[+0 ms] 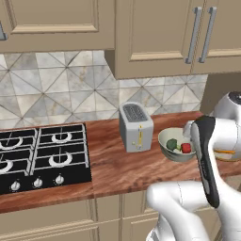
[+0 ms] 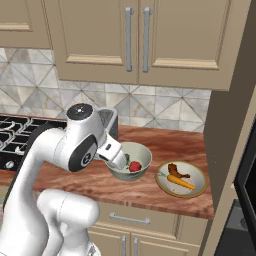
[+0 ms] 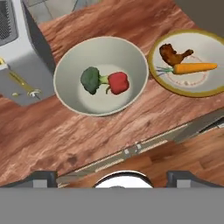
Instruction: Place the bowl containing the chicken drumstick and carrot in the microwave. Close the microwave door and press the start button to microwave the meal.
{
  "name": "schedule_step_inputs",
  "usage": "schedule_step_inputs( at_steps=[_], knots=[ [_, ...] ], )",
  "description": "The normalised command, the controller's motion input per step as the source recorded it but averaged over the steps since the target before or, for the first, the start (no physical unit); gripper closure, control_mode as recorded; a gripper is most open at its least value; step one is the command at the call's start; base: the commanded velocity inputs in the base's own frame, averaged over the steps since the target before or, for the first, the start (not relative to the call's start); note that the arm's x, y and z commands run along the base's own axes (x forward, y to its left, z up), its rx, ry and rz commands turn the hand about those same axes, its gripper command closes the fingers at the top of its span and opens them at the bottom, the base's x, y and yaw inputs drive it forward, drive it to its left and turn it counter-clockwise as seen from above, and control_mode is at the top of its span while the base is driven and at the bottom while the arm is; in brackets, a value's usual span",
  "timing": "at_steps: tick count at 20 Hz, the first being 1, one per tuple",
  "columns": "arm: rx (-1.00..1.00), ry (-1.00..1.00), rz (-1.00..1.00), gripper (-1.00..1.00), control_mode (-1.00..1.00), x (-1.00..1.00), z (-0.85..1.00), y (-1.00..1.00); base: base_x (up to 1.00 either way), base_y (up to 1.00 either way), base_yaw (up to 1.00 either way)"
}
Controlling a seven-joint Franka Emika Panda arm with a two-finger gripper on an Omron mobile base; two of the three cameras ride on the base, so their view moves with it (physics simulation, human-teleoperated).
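Note:
The wide cream bowl (image 3: 208, 46) with the golden-tan rim sits on the wooden counter, at the upper right of the hand view. In it lie the reddish-brown chicken drumstick (image 3: 173, 53) and, touching it, the orange carrot (image 3: 194, 68). From the right base view the bowl (image 2: 192, 172) stands right of the arm, holding the drumstick (image 2: 176, 171) and carrot (image 2: 181, 183). My gripper (image 3: 113, 179) is open and empty, high above the counter's front edge, nearer the grey-green bowl. The arm mostly hides the cream bowl (image 1: 231, 156) in the left base view. The microwave is partly in view at the right edge of the right base view.
A grey-green bowl (image 3: 70, 74) with broccoli and a red pepper stands left of the cream bowl, close to it. A silver toaster (image 1: 135, 126) is further left, then a black gas hob (image 1: 42, 155). A tall cabinet side with a black appliance front (image 2: 249, 165) borders the counter's right end.

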Motion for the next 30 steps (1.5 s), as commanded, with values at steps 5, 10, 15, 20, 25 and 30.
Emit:
schedule_step_inputs(
  at_steps=[5,10,15,20,25,30],
  knots=[
    [0.15,-0.09,-0.40,-1.00,-1.00,-0.32,-0.45,-0.71,0.00,0.00,0.00],
    [0.26,-0.02,-0.37,-1.00,-1.00,-0.01,-0.20,-0.75,0.00,0.00,0.00],
    [0.29,0.00,-0.31,-1.00,-1.00,0.03,-0.28,-0.94,0.00,0.00,0.00],
    [0.16,0.00,-0.24,-1.00,-1.00,0.05,-0.54,-0.79,0.00,0.00,0.00],
    [0.12,0.00,-0.15,-1.00,-1.00,0.25,-0.35,-0.37,0.00,0.00,0.00],
    [0.13,0.00,-0.04,-1.00,-1.00,0.44,-0.12,-0.23,0.00,0.00,0.00]
  ],
)
